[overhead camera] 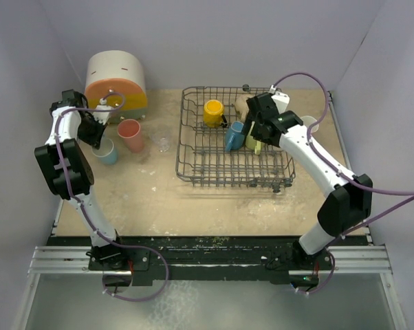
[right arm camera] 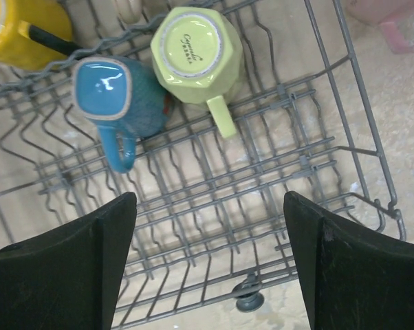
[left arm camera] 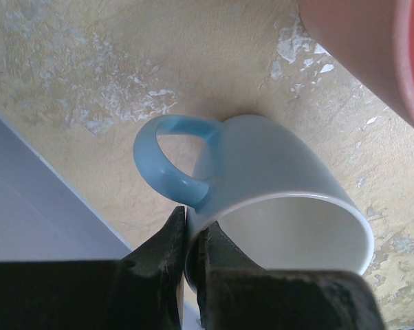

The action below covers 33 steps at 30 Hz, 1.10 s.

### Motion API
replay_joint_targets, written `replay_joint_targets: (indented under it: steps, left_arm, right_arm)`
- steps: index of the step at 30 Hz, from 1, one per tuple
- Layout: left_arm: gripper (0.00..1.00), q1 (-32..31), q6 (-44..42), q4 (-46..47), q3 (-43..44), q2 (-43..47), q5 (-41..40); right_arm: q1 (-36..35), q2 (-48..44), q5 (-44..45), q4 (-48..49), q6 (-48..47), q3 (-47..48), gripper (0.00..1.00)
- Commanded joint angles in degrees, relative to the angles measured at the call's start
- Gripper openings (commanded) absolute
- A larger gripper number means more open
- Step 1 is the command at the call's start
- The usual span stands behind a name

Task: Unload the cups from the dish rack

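Your left end effector [left arm camera: 192, 230] is pinched shut on the rim of the light blue mug [left arm camera: 276, 172], one finger inside the wall and one outside, right beside the handle. The mug stands upright on the tabletop [overhead camera: 145, 199] at the 9 o'clock side of the top view, long axis vertical and mouth up. In the left wrist view its handle juts toward 10 o'clock. The salmon tumbler [overhead camera: 131, 135] stands mouth up just at its 2 o'clock. Your left arm is folded with the elbow high and the wrist tipped down onto the mug. In the dish rack [overhead camera: 183, 141] the blue mug [right arm camera: 117, 100] and the yellow-green mug [right arm camera: 197, 51] sit inverted side by side, bases up, both handles toward about 6 o'clock in the right wrist view. The yellow mug [overhead camera: 213, 112] lies at the rack's 11 o'clock corner. Your right arm stretches over the rack's 3 o'clock side, and the right end effector [right arm camera: 210, 261] hangs above the wires, jaws spread wide and holding nothing.
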<state>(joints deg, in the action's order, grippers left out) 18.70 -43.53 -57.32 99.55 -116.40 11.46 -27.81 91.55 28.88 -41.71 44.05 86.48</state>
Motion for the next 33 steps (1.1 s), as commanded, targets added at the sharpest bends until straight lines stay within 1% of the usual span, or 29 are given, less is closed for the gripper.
replay_joint_targets:
  steps: [1,2,3,7,9,11,12,13,14,16,23,25,29,33]
  left_arm:
    - [0.22,0.0,1.6,3.0,1.1,-1.1,1.5]
    - [0.36,0.0,1.5,3.2,1.0,-0.9,1.2]
    - [0.40,0.0,1.4,3.1,1.0,-0.5,1.2]
    - [0.52,0.0,0.6,3.0,1.2,2.2,1.6]
    - [0.63,0.1,0.5,2.7,1.4,4.5,2.0]
    - [0.69,0.1,0.5,2.1,1.4,7.0,3.0]
    - [0.74,0.1,0.6,1.7,1.2,8.6,4.0]
    - [0.89,0.2,0.7,1.2,0.9,10.2,5.3]
    - [0.94,0.2,1.2,0.9,0.6,12.0,7.0]
    - [1.00,0.2,1.8,-0.2,0.4,15.1,9.5]
    - [0.99,0.2,3.0,-8.7,5.1,23.0,20.3]
    - [0.99,0.2,5.1,-8.7,5.2,25.1,22.4]
    - [0.99,0.1,7.7,-8.1,4.4,28.0,28.3]
    - [0.99,0.2,12.4,-6.6,3.8,30.4,32.2]
  right_arm:
    - [0.8,2.6,-0.4,1.1,-5.4,-1.1,0.88]
    - [1.1,3.3,-0.9,1.6,-6.1,-1.3,0.88]
    - [1.3,4.1,-1.4,2.3,-7.0,-1.4,0.88]
    - [1.5,6.6,-2.6,4.3,-10.2,-1.1,0.86]
    - [1.6,8.0,-3.4,4.8,-11.6,-0.5,0.86]
    - [1.9,9.0,-3.7,5.5,-12.6,-0.5,0.86]
    - [2.0,9.2,-4.2,6.3,-13.3,-0.9,0.86]
    - [2.3,9.4,-4.5,7.0,-13.7,-1.2,0.86]
    - [2.7,9.6,-4.6,7.7,-14.2,-1.7,0.85]
    - [3.9,10.0,-5.6,9.1,-15.1,-2.2,0.83]
    - [7.0,9.8,-8.9,15.3,-19.0,-5.8,0.82]
    - [6.9,10.0,-10.0,17.0,-19.6,-6.8,0.81]
    - [7.0,11.1,-10.9,20.1,-21.4,-8.3,0.75]
    - [7.0,12.1,-12.0,23.1,-22.9,-9.2,0.69]
